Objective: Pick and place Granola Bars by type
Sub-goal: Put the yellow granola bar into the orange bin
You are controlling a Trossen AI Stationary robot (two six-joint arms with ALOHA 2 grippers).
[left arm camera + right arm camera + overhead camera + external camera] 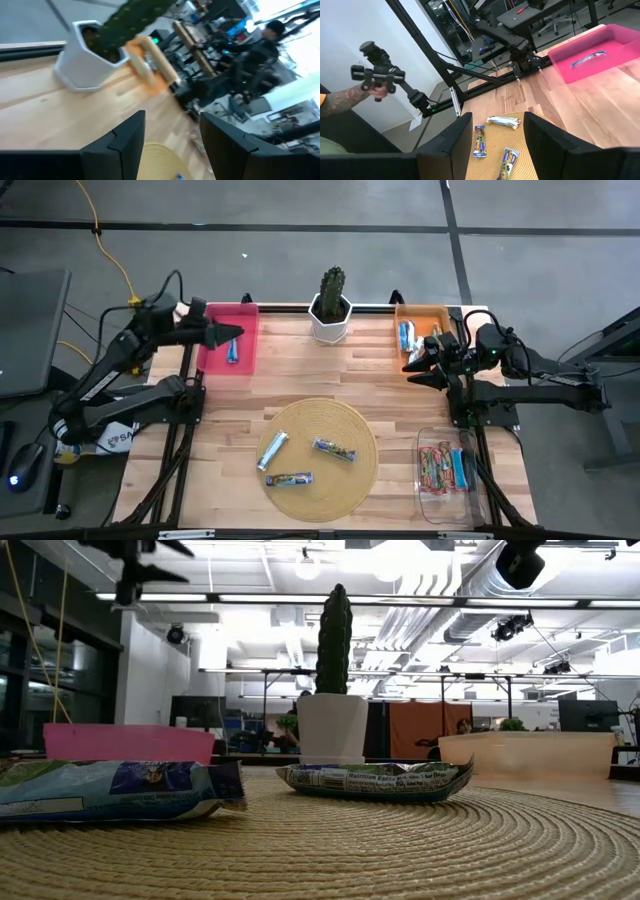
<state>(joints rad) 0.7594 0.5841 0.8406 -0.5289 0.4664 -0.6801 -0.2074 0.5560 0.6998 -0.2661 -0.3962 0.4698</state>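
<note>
Foil bars (272, 450) on the mat (318, 458) may slide if my open, empty left hand (237, 332) and right hand (412, 368) pinch their slippery ends.

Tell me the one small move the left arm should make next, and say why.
Probably swing the left end effector back from over the pink bin and down toward the silver-blue bar on the woven mat. Its fingers stand open and empty, one blue bar already lies in that bin, and three bars are still unsorted.
</note>
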